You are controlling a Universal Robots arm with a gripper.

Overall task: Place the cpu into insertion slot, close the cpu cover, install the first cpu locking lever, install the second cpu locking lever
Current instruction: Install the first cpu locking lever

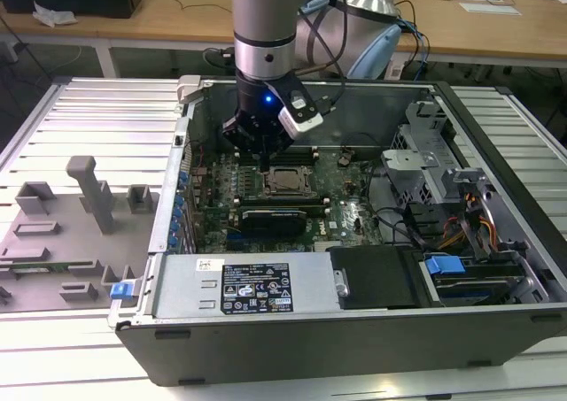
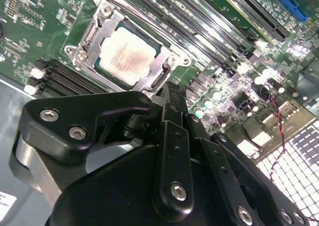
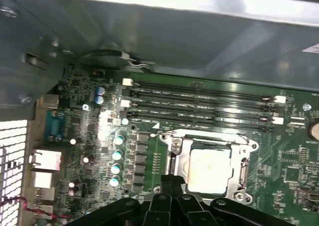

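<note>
1. From my station I see the cpu [image 2: 130, 56] lying flat in the insertion slot [image 1: 271, 185], pale metal top up.
2. The cpu cover [image 3: 214, 138] is down over the slot. Its silver frame lies around the chip's edges and the chip shows through the window. I judge the placing and the cover closing done.
3. The gripper [image 3: 172, 181] hangs just beside the slot, at one edge of it, low over the green board [image 3: 294, 171]. In both wrist views the fingers [image 2: 170, 99] are pressed together into one narrow tip, with no gap that I can make out and nothing between them.
4. That tip sits close to the cover's frame at the slot's edge. I cannot tell whether it touches a lever, the frame or nothing, because the gripper's own body hides the spot.
5. My reading is that the step in hand is a locking lever, with the closed tip used as a pusher rather than a pincer. I cannot tell whether either lever beside the slot is hooked under its catch.
6. As I judge it, this step calls for a steady push on a thin, springy wire lever. The push must be firm enough to seat the lever and controlled enough that the tip does not slip onto the board or the memory slots [image 3: 199, 99] just beside the slot.
</note>
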